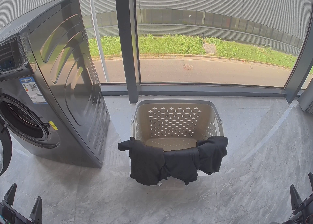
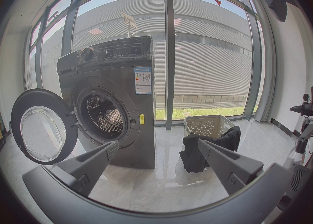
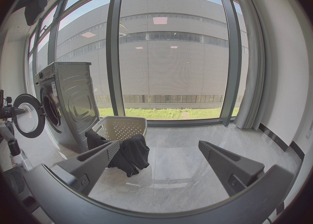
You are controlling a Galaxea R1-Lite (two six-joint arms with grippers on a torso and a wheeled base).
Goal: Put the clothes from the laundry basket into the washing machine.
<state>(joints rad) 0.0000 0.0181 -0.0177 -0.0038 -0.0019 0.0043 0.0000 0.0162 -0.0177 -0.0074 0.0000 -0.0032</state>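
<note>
washing machine (image 1: 65, 81) front: blue-white label (image 1: 32, 90), print too small to read; door (image 2: 44, 127) swung open. black clothes (image 1: 172, 162) draped over near rim of laundry basket (image 1: 176, 117), to the machine's right. open floor (image 1: 97, 195) up to them. left hand (image 2: 157, 142) and right hand (image 3: 158, 143) both spread open, well short of the clothes

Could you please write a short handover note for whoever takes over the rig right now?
Left gripper: open, empty, held low on the washing machine side.
Right gripper: open, empty, held low, apart from the laundry basket.
Things: black clothes hang over the basket's near rim. The basket stands on the floor beside the machine, whose door is swung open.
Done: nothing loaded; no clothes visible in the drum.
Left: grasp the clothes and put them in the drum.
</note>
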